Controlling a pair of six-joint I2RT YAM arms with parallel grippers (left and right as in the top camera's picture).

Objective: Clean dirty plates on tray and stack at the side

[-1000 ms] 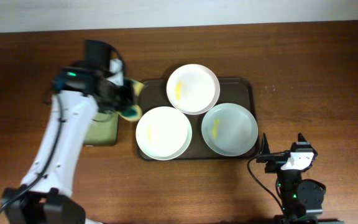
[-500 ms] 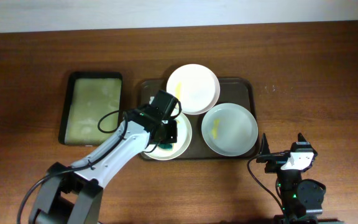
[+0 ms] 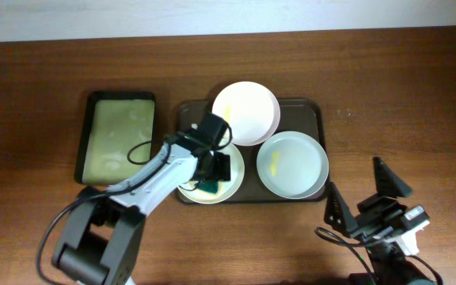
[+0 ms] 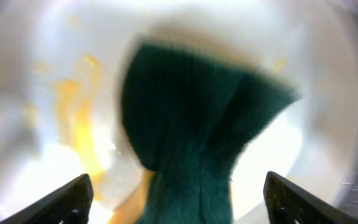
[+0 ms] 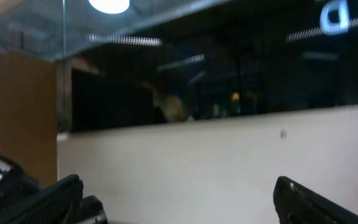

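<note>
Three plates lie in the brown tray [image 3: 317, 111], close together. The back plate [image 3: 246, 113] has a yellow smear and sits partly over the tray's far rim. The right plate [image 3: 292, 164], slightly greyish, also has a yellow smear. The front-left plate [image 3: 232, 188] is mostly covered by the left arm. The left gripper [image 3: 214, 170] is down on this plate, opening to release a dark green sponge [image 3: 211, 187] that lies on it. In the blurred left wrist view the sponge [image 4: 191, 130] fills the middle of the plate [image 4: 36, 74], beside orange-yellow streaks [image 4: 73, 118]. A smaller black tray [image 3: 121, 96] with a yellow-green inside lies just left of the brown one. The right gripper [image 3: 353, 174] is over the wooden table [image 3: 54, 71] near the front right, apart from the tray, with its fingers spread wide and nothing between them.
</note>
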